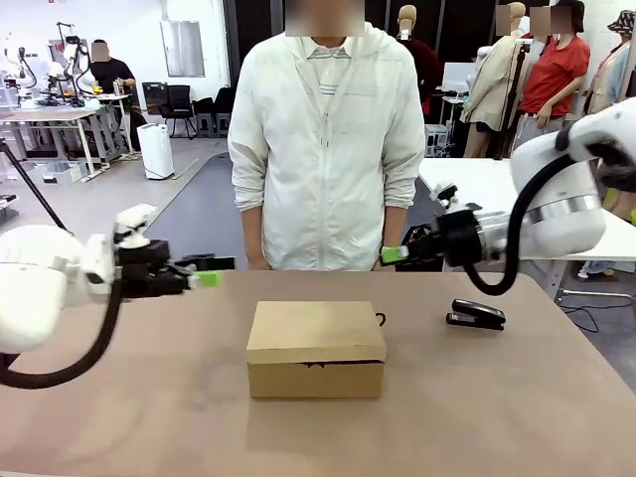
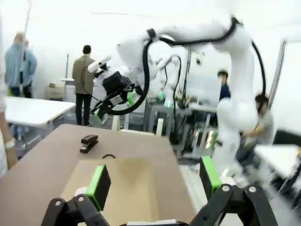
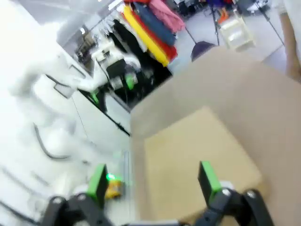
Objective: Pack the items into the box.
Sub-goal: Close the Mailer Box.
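The tan cardboard box (image 1: 316,348) sits shut in the middle of the table, its flap lid down; it also lies below the fingers in both wrist views (image 2: 117,188) (image 3: 197,160). The items are out of view. My left gripper (image 1: 204,280) hovers open above the table, left of the box and a little behind it, holding nothing (image 2: 154,181). My right gripper (image 1: 393,255) hangs open over the far edge, right of the box, also holding nothing (image 3: 153,181). The two grippers point toward each other across the box.
A black stapler (image 1: 475,315) lies on the table (image 1: 149,397) right of the box, also in the left wrist view (image 2: 89,142). A small dark loop (image 1: 380,320) lies by the box's far right corner. A person (image 1: 323,139) stands at the far edge, arms down.
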Tool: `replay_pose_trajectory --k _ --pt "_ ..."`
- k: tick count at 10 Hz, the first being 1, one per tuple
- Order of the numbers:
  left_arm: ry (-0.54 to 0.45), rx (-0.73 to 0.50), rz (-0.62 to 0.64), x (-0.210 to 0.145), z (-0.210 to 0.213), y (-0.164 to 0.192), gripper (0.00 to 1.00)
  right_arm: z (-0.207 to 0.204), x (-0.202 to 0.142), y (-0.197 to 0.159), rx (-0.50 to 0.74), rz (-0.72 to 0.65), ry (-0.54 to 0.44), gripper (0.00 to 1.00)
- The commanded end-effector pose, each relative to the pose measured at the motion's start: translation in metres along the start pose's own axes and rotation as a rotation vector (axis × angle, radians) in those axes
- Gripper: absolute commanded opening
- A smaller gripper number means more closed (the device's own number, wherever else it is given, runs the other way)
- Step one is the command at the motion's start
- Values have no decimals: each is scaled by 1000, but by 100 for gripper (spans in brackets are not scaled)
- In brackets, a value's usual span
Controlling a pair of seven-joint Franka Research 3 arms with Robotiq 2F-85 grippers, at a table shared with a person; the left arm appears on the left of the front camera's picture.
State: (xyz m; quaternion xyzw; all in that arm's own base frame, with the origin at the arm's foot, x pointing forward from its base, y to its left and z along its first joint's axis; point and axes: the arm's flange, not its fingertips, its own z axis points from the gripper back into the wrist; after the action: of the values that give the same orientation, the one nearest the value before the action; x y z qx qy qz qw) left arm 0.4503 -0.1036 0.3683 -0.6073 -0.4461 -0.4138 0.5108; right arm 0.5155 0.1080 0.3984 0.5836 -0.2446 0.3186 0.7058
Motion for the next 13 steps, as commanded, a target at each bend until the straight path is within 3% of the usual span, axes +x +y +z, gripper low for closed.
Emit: replay_pose_trajectory --k 1,2,3,5,6,7,8,13 --pt "-76 151 423 20 50 -16 100 54 6 10 14 -382 6 100" --pt "-85 182 601 21 74 -23 100 84 3 11 -28 -487 -50 100" --pt "-107 193 694 25 94 -27 100 111 0 10 15 -533 -83 100" --pt "-36 369 981 22 127 -26 100 152 -11 0 16 -576 -242 100" --pt "-84 423 1010 21 139 -25 100 161 -17 -10 -33 -617 -288 100" --pt "-84 322 780 10 133 -22 100 158 -15 -22 -125 -578 -288 100" --pt "-84 322 780 10 133 -22 100 168 -22 -2 -22 -587 -215 100" --pt "-84 322 780 10 133 -22 100 168 -22 -2 -22 -587 -215 100"
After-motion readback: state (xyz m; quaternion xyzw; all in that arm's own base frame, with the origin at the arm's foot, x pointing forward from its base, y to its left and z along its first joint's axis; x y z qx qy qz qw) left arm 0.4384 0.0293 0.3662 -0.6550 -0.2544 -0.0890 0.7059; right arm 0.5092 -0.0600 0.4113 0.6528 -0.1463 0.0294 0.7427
